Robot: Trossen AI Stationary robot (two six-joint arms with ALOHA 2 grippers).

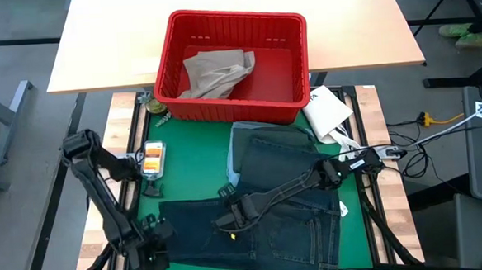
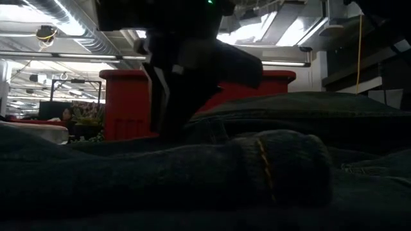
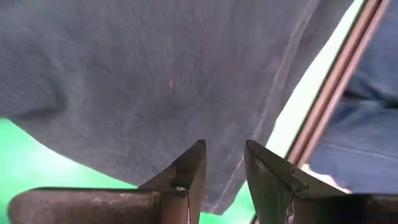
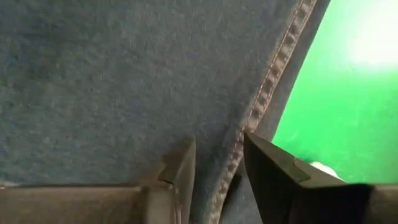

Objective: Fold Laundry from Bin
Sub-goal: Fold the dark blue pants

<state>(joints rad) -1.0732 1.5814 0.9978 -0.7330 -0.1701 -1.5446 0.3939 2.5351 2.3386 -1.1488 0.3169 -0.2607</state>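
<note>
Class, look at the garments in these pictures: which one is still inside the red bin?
The tan khaki trousers: they lie crumpled in the red bin, while the dark blue jeans and the dark green garment lie flat on the green mat.

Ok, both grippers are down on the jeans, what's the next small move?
Probably lift both edges together and carry them over to fold. The left gripper and right gripper each sit at an edge of the jeans, fingers partly apart with denim between them, on the green mat.

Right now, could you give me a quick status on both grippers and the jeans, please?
Left gripper at jeans' near-left edge, right gripper mid-jeans; both part-open over denim. Khaki trousers in bin. Nothing blocking.
</note>
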